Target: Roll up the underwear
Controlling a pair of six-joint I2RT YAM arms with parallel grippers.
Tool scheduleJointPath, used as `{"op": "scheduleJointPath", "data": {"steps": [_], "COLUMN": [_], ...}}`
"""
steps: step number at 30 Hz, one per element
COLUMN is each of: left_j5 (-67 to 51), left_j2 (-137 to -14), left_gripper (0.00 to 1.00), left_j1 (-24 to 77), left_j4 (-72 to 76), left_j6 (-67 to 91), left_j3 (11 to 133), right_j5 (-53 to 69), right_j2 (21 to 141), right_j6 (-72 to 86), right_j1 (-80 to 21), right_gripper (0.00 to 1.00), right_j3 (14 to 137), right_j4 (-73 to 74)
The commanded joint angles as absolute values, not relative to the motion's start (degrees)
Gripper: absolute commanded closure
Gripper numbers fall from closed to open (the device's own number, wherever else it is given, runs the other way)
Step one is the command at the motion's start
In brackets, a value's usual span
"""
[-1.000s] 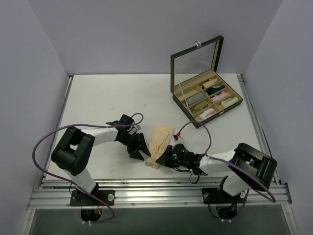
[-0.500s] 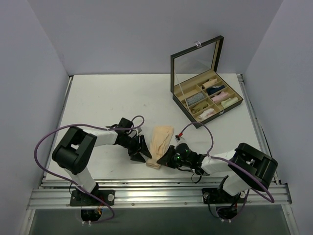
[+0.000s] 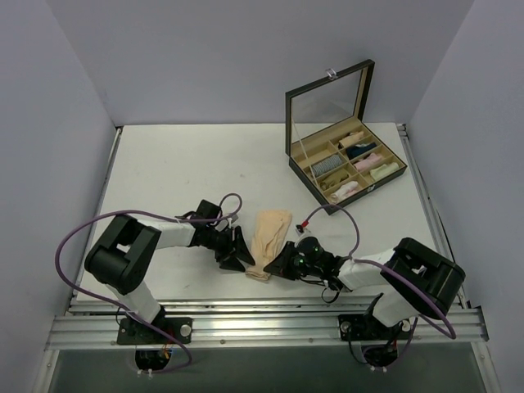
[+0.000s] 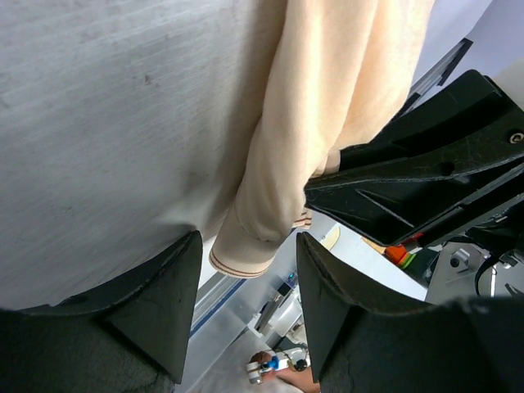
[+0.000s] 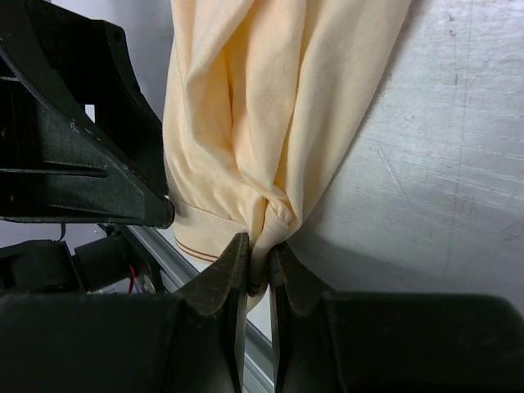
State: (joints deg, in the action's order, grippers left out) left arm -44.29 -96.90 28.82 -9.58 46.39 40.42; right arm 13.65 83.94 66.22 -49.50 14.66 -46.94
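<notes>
One underwear [image 3: 271,232]: folded into a narrow peach strip, flat on the table [image 3: 180,164] near its front edge, between the two grippers; striped hem end nearest the arm bases, far end pointing toward the back wall.
Right gripper [image 5: 258,264]: almost closed, pinching a gathered fold of cloth at the hem end; low over the table, coming in from the right side of the strip.
Left gripper [image 4: 246,282]: spread wide, one finger on each side of the hem corner, gripping nothing; contact with the cloth not certain.
Step in hand: probably the very start of the roll, with the near end bunched and pinched and no full turn wound yet.
Next move: likely calls for turning the pinched end over onto the strip and away from the bases, with the open left fingers closing on or steadying the other corner so the roll stays even and does not skew.
Count of task things: one garment, two grippers, two arms.
Count of the rest: one open box [image 3: 329,205] at the right rear, well apart from the garment, lid up; several cloth rolls [image 3: 364,161] in its compartments, too small to count surely.
</notes>
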Motion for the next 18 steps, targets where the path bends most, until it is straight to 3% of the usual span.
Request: {"op": "scheduleJointPath", "data": {"steps": [1,18], "left_j5": [-45.53,-48.34], "left_j2": [-95.80,-96.94], "left_gripper": [0.42,0.47], "left_j1": [28.92,28.83], "left_j4": [-3.08,0.88], "left_j6": [46.76,45.96], "left_j3": [39.47,37.71], "right_j5": [15.12,16.52], "right_j2": [84.29,85.25], "right_j6": [65.83,67.24], "right_j1": [-49.13,-47.64], "right_gripper": [1.00,1.00], "right_j3": [16.35,16.96], "right_j4": [-47.64,-49.75]}}
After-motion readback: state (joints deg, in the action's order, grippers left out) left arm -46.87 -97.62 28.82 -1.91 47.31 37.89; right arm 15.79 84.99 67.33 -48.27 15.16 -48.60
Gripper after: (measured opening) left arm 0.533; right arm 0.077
